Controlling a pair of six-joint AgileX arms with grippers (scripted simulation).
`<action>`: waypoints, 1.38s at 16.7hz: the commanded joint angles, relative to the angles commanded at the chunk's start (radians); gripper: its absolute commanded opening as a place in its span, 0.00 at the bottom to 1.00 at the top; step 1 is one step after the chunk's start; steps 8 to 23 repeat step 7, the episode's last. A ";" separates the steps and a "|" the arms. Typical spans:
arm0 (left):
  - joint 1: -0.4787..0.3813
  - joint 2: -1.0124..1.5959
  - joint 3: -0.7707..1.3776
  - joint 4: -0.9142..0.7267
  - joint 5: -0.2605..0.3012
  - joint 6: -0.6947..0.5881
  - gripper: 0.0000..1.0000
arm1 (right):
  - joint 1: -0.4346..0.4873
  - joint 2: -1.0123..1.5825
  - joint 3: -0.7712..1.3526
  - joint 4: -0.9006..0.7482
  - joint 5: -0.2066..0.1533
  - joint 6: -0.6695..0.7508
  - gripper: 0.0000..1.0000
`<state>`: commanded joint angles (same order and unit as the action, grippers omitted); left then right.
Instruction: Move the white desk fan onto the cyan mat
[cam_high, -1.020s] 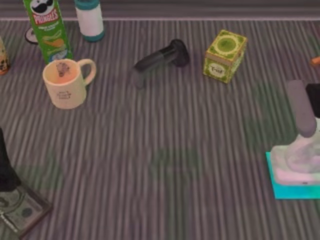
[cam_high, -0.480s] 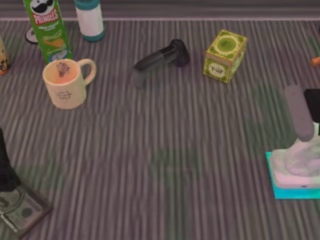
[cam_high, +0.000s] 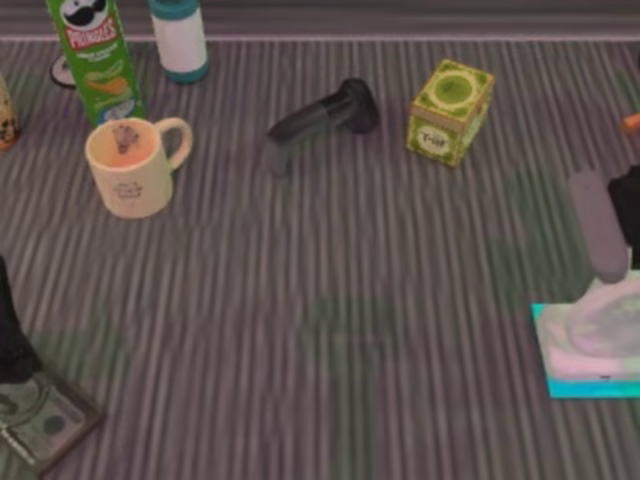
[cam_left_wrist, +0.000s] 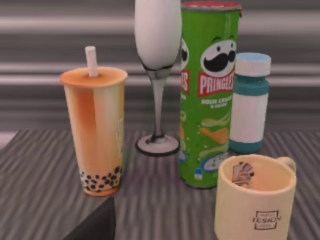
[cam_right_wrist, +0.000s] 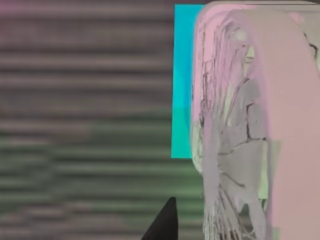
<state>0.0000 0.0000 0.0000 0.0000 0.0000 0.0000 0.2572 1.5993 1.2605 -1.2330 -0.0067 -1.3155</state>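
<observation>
The white desk fan (cam_high: 598, 335) stands at the table's right edge on the cyan mat (cam_high: 545, 378), whose front and left borders show around the fan's base. My right gripper (cam_high: 612, 285) comes down on the fan from above and is shut on it. The right part of the right wrist view is filled by the fan's grille (cam_right_wrist: 235, 130), with a strip of the cyan mat (cam_right_wrist: 182, 75) beside it and one dark fingertip (cam_right_wrist: 167, 222) close to the grille. My left gripper (cam_high: 12, 350) is parked at the table's left edge, open and holding nothing.
A cream mug (cam_high: 130, 165), a green Pringles can (cam_high: 95, 55) and a teal-and-white bottle (cam_high: 180, 40) stand at the back left. A black object (cam_high: 320, 115) and a green box (cam_high: 450, 110) lie at the back middle. A dark flat square (cam_high: 45, 420) sits front left.
The fan has sunk a little lower onto the cyan mat, with the right arm following it down. The left arm has not moved.
</observation>
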 joint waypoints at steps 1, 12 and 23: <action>0.000 0.000 0.000 0.000 0.000 0.000 1.00 | 0.000 0.000 0.000 0.000 0.000 0.000 0.98; 0.000 0.000 0.000 0.000 0.000 0.000 1.00 | 0.000 0.000 0.000 0.000 0.000 0.000 1.00; 0.000 0.000 0.000 0.000 0.000 0.000 1.00 | 0.000 0.000 0.000 0.000 0.000 0.000 1.00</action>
